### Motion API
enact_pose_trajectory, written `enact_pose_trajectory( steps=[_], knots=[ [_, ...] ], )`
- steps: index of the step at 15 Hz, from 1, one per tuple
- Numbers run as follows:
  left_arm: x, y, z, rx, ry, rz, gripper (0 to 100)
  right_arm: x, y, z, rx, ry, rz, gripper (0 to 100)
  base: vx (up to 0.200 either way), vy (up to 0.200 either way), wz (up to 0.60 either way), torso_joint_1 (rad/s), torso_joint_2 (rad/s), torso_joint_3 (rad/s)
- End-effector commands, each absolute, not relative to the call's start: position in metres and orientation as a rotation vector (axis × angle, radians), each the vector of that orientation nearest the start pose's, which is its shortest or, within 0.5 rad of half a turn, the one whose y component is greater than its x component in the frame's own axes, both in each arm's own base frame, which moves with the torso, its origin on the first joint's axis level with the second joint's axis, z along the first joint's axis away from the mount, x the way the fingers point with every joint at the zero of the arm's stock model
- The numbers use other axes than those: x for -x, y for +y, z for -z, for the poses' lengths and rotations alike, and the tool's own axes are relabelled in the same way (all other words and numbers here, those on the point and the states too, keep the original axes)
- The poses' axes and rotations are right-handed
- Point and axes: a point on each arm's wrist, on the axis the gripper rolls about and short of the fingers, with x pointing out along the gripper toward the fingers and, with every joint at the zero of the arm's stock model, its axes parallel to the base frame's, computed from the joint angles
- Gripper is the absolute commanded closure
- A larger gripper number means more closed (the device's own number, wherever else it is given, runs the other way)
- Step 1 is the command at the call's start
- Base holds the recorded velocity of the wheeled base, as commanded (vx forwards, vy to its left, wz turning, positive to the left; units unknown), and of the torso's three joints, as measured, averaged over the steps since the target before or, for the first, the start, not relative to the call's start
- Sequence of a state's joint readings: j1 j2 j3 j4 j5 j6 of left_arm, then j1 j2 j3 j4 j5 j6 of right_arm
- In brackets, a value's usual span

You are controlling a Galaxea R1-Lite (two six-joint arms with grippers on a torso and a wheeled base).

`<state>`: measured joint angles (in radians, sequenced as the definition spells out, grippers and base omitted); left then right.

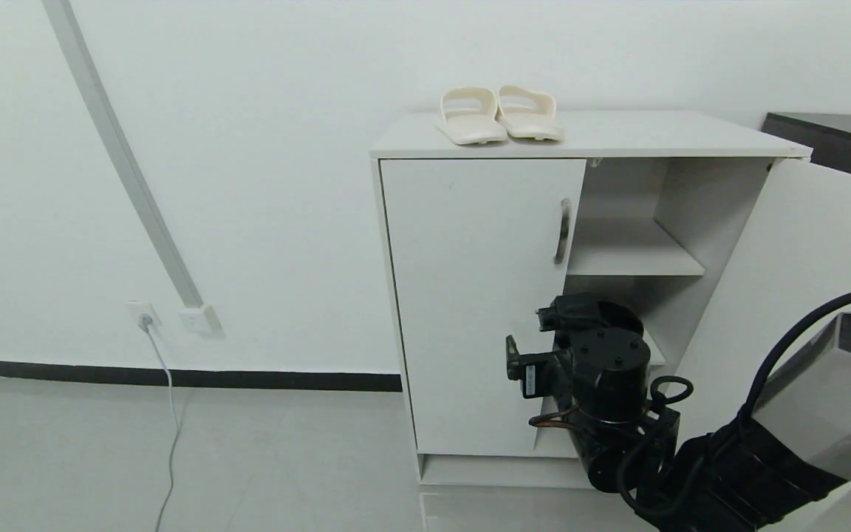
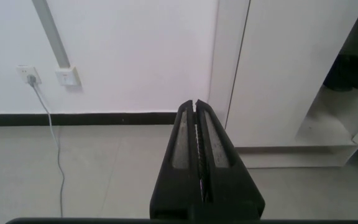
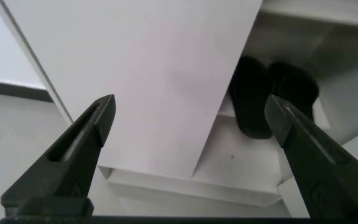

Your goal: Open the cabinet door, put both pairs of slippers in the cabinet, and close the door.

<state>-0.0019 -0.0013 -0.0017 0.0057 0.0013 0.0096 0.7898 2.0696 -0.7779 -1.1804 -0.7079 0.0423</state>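
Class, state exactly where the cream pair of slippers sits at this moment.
In the head view, the cream slippers lie side by side on top of the white cabinet, toward its left end, directly above the closed left door.

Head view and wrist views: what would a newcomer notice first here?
A cream pair of slippers sits on top of the white cabinet, on its left half. The cabinet's right door stands open, and a black pair of slippers lies on a shelf inside. The right gripper hangs open, low before the cabinet.
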Motion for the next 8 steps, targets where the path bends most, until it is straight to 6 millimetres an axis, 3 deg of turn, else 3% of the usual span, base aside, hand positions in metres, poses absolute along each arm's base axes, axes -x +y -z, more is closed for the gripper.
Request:
enact_pose_trajectory(
  steps=[1,8],
  knots=[
    [0.0229,0.0001,-0.0753,-0.009,0.005,0.000,100,-0.2644,0.2461,-0.1044,0.035,0.086,-0.079,0,0.000,0.000,0.00,0.095,-0.45,-0.354],
    [0.0229,0.0001,-0.0753,-0.009,0.005,0.000,100,-0.2641,0.2458,-0.1037,0.038,0.088,-0.081,0,0.000,0.000,0.00,0.126,-0.46,-0.338]
  ],
)
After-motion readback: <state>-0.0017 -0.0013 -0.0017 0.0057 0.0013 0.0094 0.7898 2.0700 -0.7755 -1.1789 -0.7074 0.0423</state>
